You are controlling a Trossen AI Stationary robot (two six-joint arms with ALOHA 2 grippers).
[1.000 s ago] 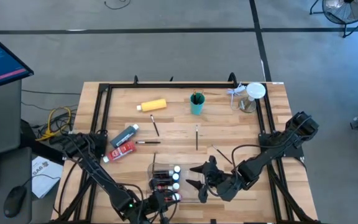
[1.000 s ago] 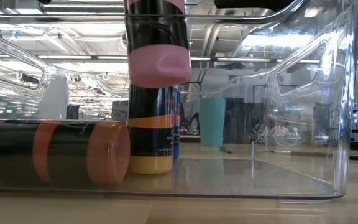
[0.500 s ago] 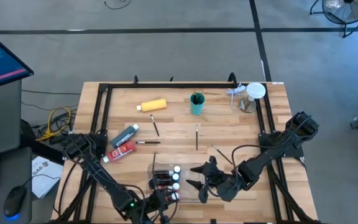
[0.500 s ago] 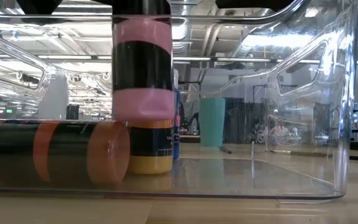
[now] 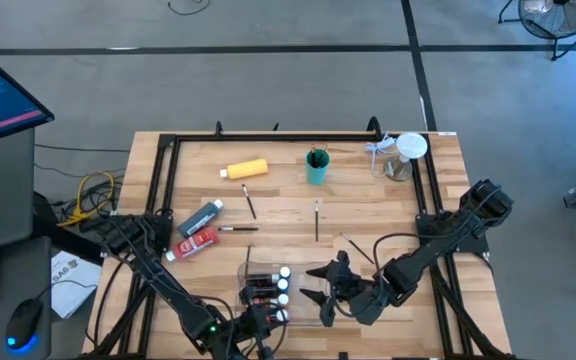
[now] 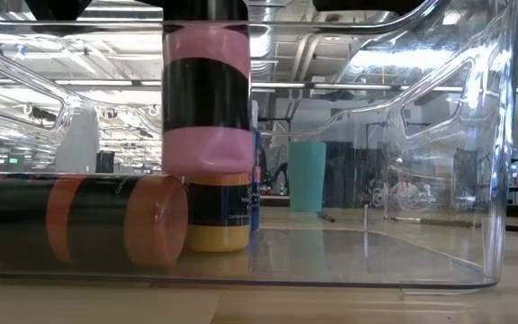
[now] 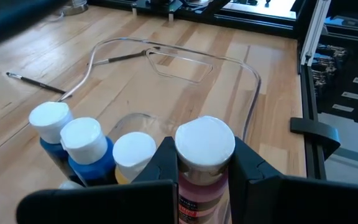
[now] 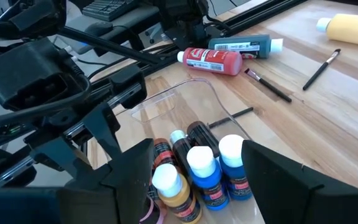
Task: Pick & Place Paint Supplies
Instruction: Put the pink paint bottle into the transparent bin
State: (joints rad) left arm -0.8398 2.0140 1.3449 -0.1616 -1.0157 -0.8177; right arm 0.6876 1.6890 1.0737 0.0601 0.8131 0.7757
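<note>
My left gripper (image 7: 205,171) is clamped on a pink paint bottle (image 6: 206,99), hanging it inside the clear tray (image 6: 475,180) at the table's near edge, beside the other bottles (image 8: 204,171). My right gripper (image 5: 320,285) waits just right of the tray, jaws wide and empty.

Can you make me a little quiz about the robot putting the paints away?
1. True or false: the left gripper is shut on a small pink paint bottle with a white cap, held over the clear rectangular plastic tray.
2. What stands in the teal cup? A) brushes B) a red tube C) nothing
3. Fill in: the large yellow bottle lies on the wooden ____.

Key: 1 true. 2 A, dark brush handles stick out of it. 3 table, outside the tray. The right gripper waits open beside the tray.
</note>
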